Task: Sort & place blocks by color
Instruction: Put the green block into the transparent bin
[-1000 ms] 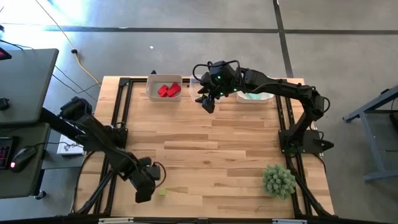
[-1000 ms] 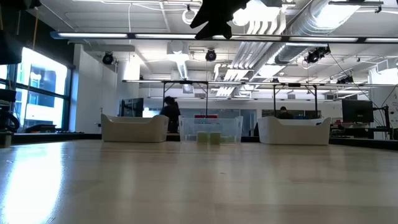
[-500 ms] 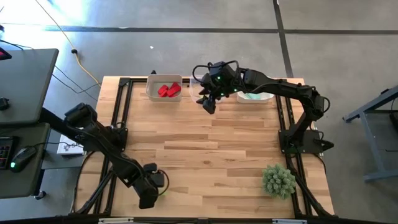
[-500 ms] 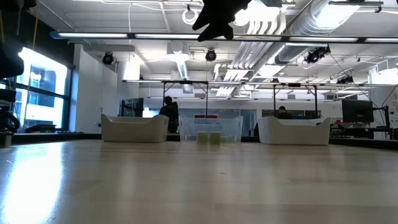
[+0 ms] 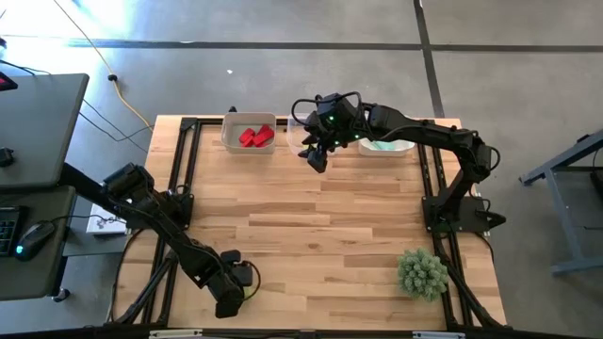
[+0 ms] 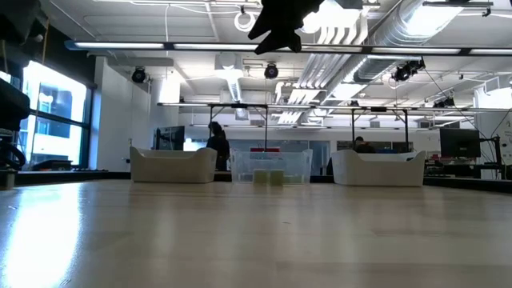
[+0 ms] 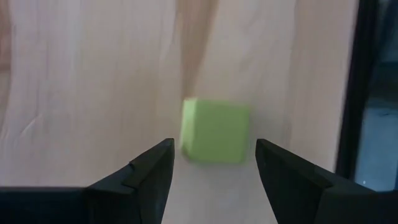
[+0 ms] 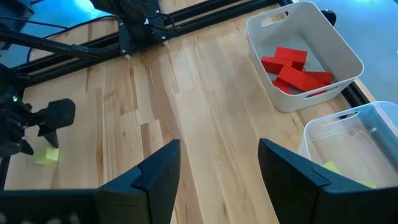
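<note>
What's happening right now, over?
Left gripper open, poised at a green block near the table's front edge. Right gripper open, empty, hovering by the bins. Red blocks binned. Nothing in the way.

**Bright hall light, glare on the table, soft focus up close**

Daylight pours through tall windows point(image 6: 48, 112) at one side of the room and rows of ceiling lamps point(image 6: 264, 44) burn overhead, leaving a pale sheen across the wooden table point(image 6: 256, 240), whose near surface is out of focus. From above, a washed-out patch of glare lies on the concrete floor point(image 5: 141, 24), and shadows under the arms are faint. In the left wrist view a yellow-green block point(image 7: 215, 132) shows with soft, smeared edges against blurred wood grain.
</note>
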